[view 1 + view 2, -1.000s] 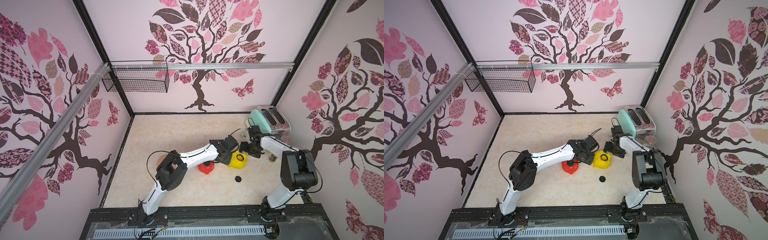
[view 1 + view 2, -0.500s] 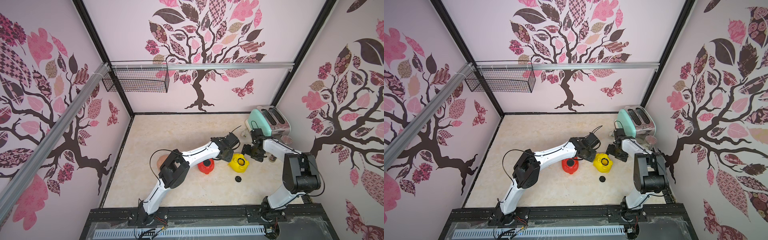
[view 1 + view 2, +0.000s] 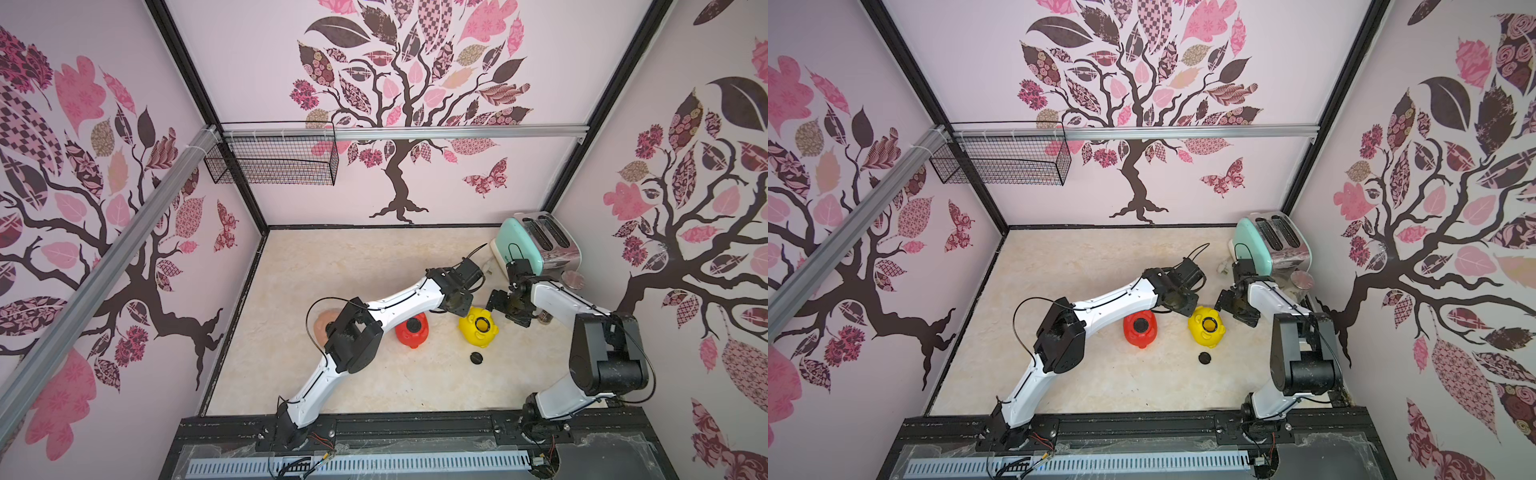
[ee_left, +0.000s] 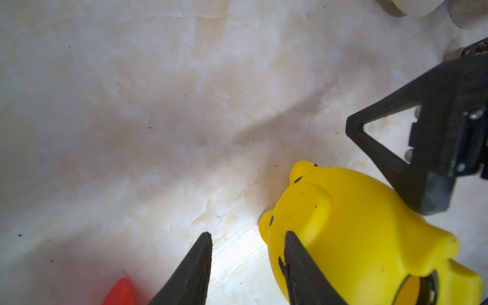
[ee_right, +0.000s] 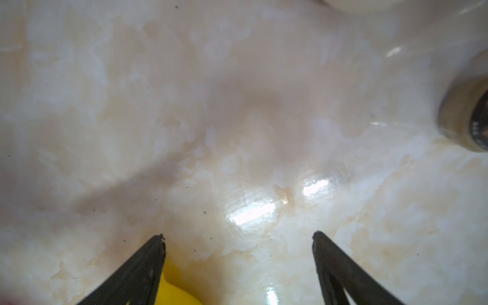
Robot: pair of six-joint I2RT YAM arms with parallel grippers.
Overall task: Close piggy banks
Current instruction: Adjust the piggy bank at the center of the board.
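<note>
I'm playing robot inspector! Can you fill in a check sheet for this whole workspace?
Surface: marble-look table, tiny dark specks.
Job's things: red piggy bank looks plugged; yellow piggy bank belly hole open; peach piggy bank half hidden behind left arm; loose black plug on table.
Clutter: mint toaster, lidded jar beside it.
Grippers: left gripper open, empty, next to yellow bank; right gripper wide open, empty.
Cables: black cable loops off left arm.
Surroundings: tree-decal walls, wire basket.

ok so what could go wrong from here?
1. The left fingers and right fingers, both open, crowd the glossy yellow plastic piggy bank; they could collide or roll it.
2. Its belly hole looks unplugged, and the small black round plug lies loose on the table, held by neither.
</note>
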